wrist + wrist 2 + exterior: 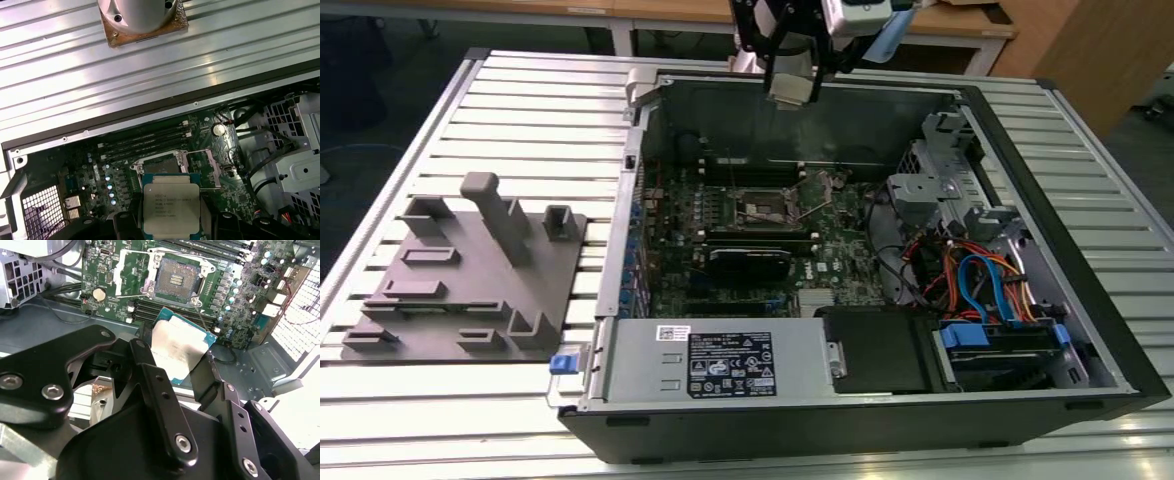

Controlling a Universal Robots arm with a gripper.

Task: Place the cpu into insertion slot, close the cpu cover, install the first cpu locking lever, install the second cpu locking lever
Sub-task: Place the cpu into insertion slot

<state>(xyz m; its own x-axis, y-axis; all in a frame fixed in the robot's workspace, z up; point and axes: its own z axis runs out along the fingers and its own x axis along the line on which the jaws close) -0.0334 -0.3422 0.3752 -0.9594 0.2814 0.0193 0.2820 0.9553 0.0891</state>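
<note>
The gripper's (175, 359) black links are looming closest in the second wrist view. Its fingers (145, 357) are clamping narrowly on the cpu (179, 347), one on each of two opposite edges. The links are hiding the chip's near corner, so I am seeing only its dull metal top and a strip of its green rim.

In the first wrist view the cpu (171, 205) is hanging metal side up above the board (240, 200), clear of it. One of its edges is being cut off by the picture's border, and the fingers are partly masking its sides.

The slot (176, 282) is lying open beyond the chip, with its dark centre bare. In the first wrist view the chip is covering the slot's near edge. The cover (119, 277) is standing swung open beside the slot, though I am finding its thin frame hard to separate from the board behind it.

In the exterior view the gripper (790, 90) is hovering high over the case (720, 120), by its wall farthest from that camera. There I am managing to make out the chip between the fingers. The case is sitting on a slatted table (520, 100), and a grey fixture (467, 290) is lying on the table at the exterior view's left.
</note>
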